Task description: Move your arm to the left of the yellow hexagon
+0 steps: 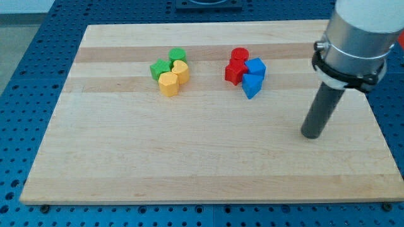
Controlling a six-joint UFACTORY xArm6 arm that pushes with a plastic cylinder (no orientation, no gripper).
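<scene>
The yellow hexagon [168,83] lies on the wooden board [189,151] left of centre, near the view's top. It touches a second yellow block [181,70] and a green star-like block [160,69], with a green round block [177,56] behind these. My tip [311,135] rests on the board far to the view's right of the yellow hexagon and lower in the view, apart from every block.
A second cluster sits right of centre near the top: a red cylinder [239,55], a red star-like block [235,72] and two blue blocks [255,67] [252,85]. The board lies on a blue perforated table [19,126].
</scene>
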